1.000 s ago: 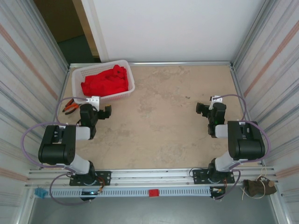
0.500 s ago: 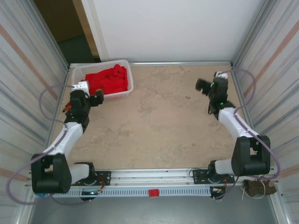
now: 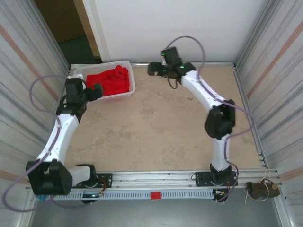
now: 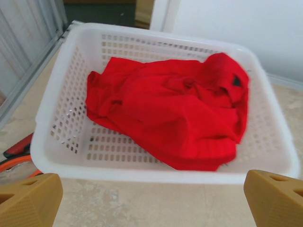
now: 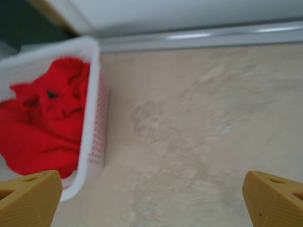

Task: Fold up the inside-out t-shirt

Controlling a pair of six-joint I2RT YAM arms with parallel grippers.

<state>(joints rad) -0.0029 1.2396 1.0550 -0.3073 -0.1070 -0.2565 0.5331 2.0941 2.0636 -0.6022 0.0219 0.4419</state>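
**Shirt in the basket; both grippers spread and empty**

The table (image 3: pixel 161 132) is bare across its middle, so there is room to lay the cloth out and fold it. The basket (image 3: pixel 134 86), white plastic mesh, sits at the far left corner. The shirt (image 4: pixel 170 113) lies crumpled inside it, a loose red heap over most of the floor and bunched toward the right wall. No sleeve, hem or collar can be picked out for sure. A small dark patch near the top right may be a label.

As I read it, folding has not begun and the step in hand is the reach to fetch the shirt out. The left gripper (image 4: pixel 151 203) hovers just outside the basket's near rim, jaws spread wide with nothing between them, aimed at the heap. The right gripper (image 3: pixel 152 69) hangs near the basket's right side, by the back edge of the table, and is likewise spread and empty.

The next move likely calls for going over the rim, down into the heap, pinching a top layer of cloth and lifting clear of the walls. Those walls are the chief obstacle: they hem in the approach, and the light basket might ride up with the cloth. A tool (image 4: pixel 14 153) with orange-red handles lies just left of the basket, away from the folding space.
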